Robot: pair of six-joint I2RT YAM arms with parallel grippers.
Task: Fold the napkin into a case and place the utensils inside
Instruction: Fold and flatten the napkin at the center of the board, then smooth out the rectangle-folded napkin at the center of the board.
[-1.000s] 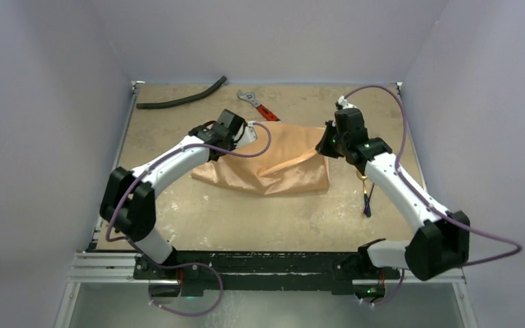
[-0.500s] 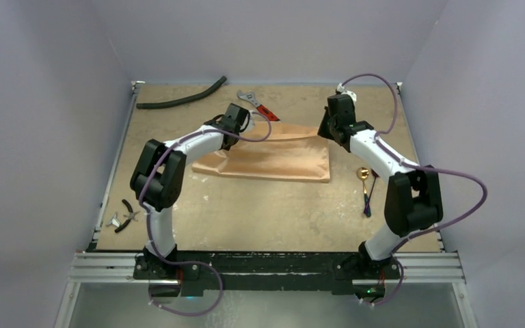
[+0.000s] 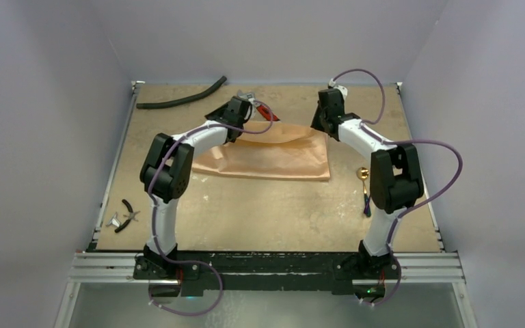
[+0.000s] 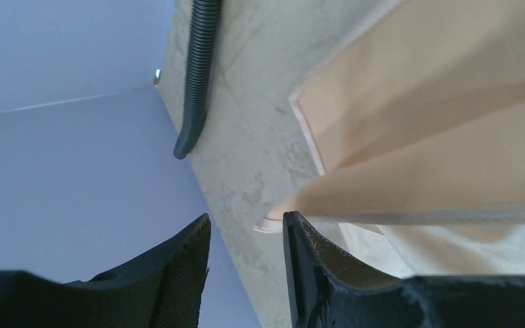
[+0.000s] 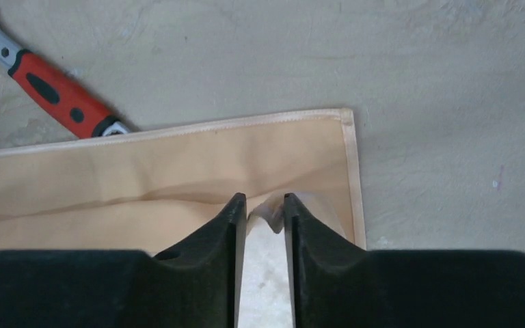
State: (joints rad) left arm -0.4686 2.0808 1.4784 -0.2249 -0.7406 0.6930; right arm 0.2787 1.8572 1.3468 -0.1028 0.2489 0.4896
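Note:
The peach-orange napkin [image 3: 273,156] lies folded in a flat layered band across the middle of the table. My left gripper [image 3: 245,116] hovers at its far left corner; in the left wrist view the gripper [image 4: 246,220] is open, with nothing between the fingers and the napkin's corner [image 4: 277,220] beside the right fingertip. My right gripper [image 3: 320,127] is at the far right corner, its jaws [image 5: 265,199] slightly apart, with a small peak of napkin [image 5: 271,213] loose between the tips. The utensils, a gold spoon [image 3: 363,173] and a dark purple piece [image 3: 367,202], lie right of the napkin.
A red-handled wrench [image 5: 55,90] lies just beyond the napkin's far edge, partly under the left arm in the top view. A curved black hose [image 3: 181,100] lies at the far left. Small pliers [image 3: 124,215] lie near the left edge.
Both arms carried the napkin's raised edge toward the far side and the cloth now lies flatter. Both grippers went from shut on the napkin to open.

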